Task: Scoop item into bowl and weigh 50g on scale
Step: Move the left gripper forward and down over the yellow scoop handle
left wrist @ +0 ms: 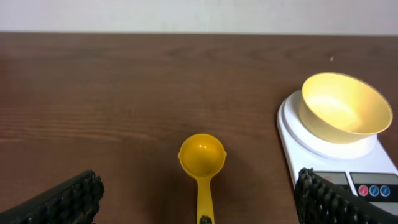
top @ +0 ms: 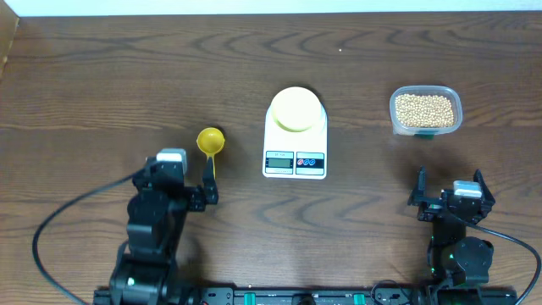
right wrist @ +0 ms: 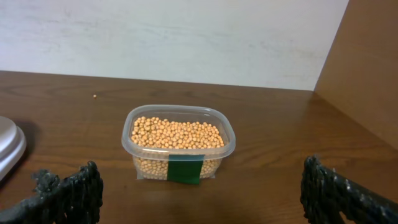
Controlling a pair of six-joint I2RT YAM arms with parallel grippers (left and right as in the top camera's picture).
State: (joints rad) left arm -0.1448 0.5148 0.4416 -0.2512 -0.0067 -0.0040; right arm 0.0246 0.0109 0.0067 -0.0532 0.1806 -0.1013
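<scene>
From overhead, both pairs of jaws stand wide open and hold nothing, the left jaws and right jaws each well above the dark wooden bench point(top: 102, 85). A yellow scoop point(top: 210, 146) lies just ahead of the left jaws, cup away and handle back toward them, probably laid that way so it can be taken by the handle. Ahead and to the right of the left jaws sits the white scale point(top: 295, 135) with the pale yellow bowl point(top: 295, 108) on its top, so whatever goes in is weighed at once. The display point(top: 279, 161) faces the arms, but its digits are too small to read. Well ahead of the right jaws is a clear plastic tub point(top: 425, 110) heaped with soybeans point(top: 425, 108). In the left wrist view the scoop's handle runs back between the spread jaws without touching either. The bowl, ahead to the right, looks empty. The scale's red and blue buttons point(left wrist: 373, 190) show beside the right-hand finger, and no brand name can be read. In the right wrist view the tub stands straight ahead, centred between the open jaws and apart from them, lid off for scooping. A green label point(right wrist: 186, 168) on its near wall carries no writing that I can see. No beans have reached the bowl, so the weighing has not yet begun.
</scene>
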